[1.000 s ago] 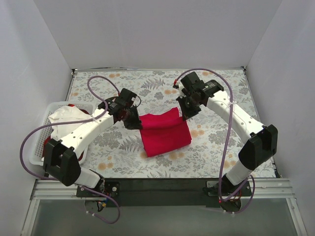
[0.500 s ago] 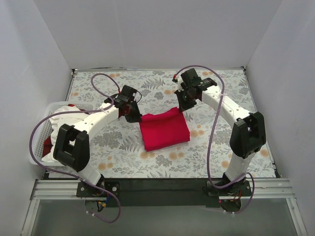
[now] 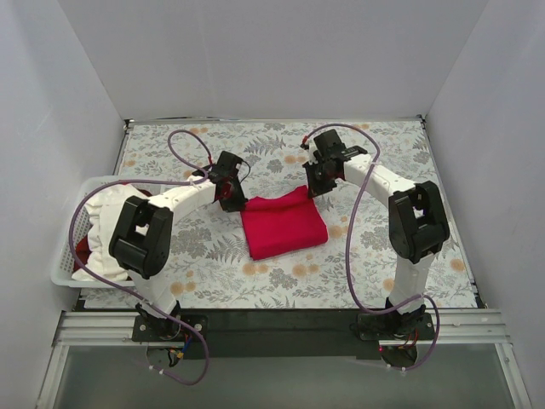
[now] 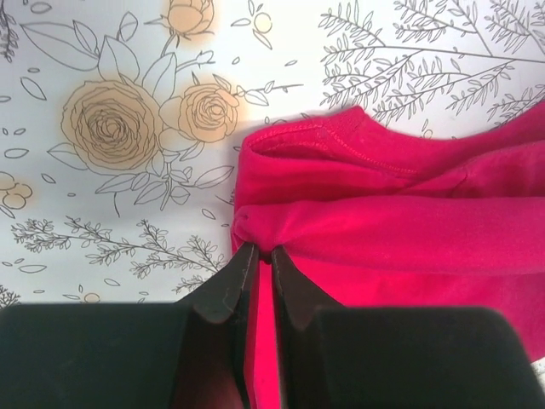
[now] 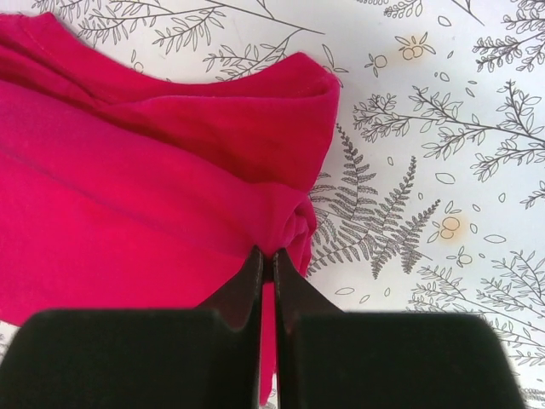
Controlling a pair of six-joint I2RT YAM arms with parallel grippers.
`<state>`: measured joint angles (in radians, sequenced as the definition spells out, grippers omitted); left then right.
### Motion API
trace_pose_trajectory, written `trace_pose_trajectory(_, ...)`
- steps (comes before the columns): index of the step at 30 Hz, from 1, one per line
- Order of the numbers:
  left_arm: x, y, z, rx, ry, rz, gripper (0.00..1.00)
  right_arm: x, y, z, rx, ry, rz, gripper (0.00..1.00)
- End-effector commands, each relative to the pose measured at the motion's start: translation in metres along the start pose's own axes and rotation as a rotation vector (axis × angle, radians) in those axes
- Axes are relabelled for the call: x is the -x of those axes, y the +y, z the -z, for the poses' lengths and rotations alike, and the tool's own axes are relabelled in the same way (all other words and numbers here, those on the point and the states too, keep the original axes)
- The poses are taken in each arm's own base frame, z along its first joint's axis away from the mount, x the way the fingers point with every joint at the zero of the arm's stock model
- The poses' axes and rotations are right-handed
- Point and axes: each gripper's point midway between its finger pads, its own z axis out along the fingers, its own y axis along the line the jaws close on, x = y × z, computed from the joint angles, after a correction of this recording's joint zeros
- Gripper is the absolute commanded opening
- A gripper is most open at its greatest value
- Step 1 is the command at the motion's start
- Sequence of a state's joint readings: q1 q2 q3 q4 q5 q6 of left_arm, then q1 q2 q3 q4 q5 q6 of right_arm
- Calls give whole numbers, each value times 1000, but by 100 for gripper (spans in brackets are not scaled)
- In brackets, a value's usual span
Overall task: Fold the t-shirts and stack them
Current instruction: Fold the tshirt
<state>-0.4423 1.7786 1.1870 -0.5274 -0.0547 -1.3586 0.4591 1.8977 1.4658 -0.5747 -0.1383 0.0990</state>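
A crimson red t-shirt (image 3: 283,225) lies folded into a rough rectangle on the floral cloth in the middle of the table. My left gripper (image 3: 232,198) is shut on its far left corner; the left wrist view shows the cloth (image 4: 400,213) pinched between the fingertips (image 4: 243,260). My right gripper (image 3: 312,187) is shut on the far right corner; the right wrist view shows the red fold (image 5: 170,196) bunched at the fingertips (image 5: 252,262). A white t-shirt (image 3: 106,209) lies heaped in the basket, with a bit of another red one (image 3: 79,250) under it.
The white slatted basket (image 3: 61,264) stands at the left edge of the table. The floral-patterned grey cloth (image 3: 383,230) covers the table top. White walls close in the back and both sides. Purple cables loop over both arms.
Both grippers have carried the shirt's edge away from the arms' bases, toward the back. The raised fold has come down and the shirt now lies flatter, as a smaller rectangle.
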Motion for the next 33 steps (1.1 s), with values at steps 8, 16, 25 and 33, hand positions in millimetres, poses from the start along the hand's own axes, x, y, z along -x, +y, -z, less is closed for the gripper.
trace_pose_trajectory(8, 40, -9, 46, -56, -173, -11, 48, 32, -11, 42, -79, -203, -72, 24)
trace_pose_trajectory(16, 31, -28, 91, -276, -243, -43, 61, 22, -12, 66, -36, -325, -135, 39)
trace_pose_trajectory(25, 17, -63, 60, -506, -194, -37, 41, 43, 53, 54, 507, -435, -100, 44)
trace_pose_trajectory(33, 46, -55, -3, -484, -203, 43, 22, 63, 36, -2, 641, -428, -202, 44)
